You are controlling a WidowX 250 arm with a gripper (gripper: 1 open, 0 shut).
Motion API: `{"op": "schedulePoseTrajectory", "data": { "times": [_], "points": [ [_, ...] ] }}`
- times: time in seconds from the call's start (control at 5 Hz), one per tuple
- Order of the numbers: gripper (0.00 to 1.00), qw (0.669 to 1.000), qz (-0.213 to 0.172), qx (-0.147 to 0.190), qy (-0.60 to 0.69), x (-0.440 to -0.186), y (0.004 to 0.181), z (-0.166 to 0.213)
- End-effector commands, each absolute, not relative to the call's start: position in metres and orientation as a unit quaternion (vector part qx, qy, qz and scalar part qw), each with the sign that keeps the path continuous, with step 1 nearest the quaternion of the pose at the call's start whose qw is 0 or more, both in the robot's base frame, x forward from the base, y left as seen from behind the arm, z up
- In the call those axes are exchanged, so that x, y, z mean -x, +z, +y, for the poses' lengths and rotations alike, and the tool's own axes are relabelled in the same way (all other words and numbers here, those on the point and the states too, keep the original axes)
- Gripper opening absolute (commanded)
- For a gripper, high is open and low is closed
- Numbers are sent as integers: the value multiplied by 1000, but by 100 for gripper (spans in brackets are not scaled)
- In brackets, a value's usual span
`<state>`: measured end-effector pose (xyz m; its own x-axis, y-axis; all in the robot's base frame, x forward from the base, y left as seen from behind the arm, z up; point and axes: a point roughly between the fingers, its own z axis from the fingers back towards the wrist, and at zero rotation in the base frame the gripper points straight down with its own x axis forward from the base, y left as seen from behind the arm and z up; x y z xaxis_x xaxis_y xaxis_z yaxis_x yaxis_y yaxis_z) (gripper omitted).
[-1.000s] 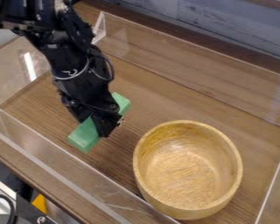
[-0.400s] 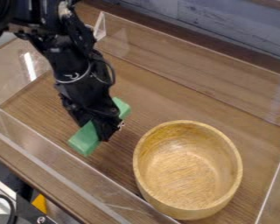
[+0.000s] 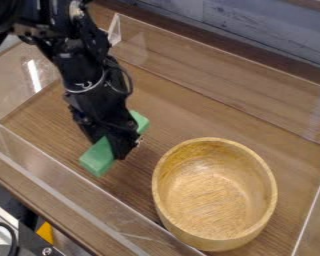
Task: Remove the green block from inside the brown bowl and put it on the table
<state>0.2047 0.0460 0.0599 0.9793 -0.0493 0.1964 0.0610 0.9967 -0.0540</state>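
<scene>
Left of the brown bowl, tool stands clamped on green block, low over table.

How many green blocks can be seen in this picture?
1. The green block is held just above the table, to the left of the brown bowl and outside it, with the claw straddling it. The bowl looks empty; no other block shows.
</scene>
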Motion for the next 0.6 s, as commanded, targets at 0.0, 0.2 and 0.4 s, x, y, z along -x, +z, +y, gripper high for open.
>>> {"op": "schedulePoseTrajectory", "data": {
  "times": [0.0, 0.2, 0.4],
  "points": [
    [0, 993, -116, 23, -23, -214, 68, 53],
    [100, 993, -111, 20, -20, -215, 65, 55],
    [100, 994, -110, 21, -17, -218, 71, 56]
  ]
}}
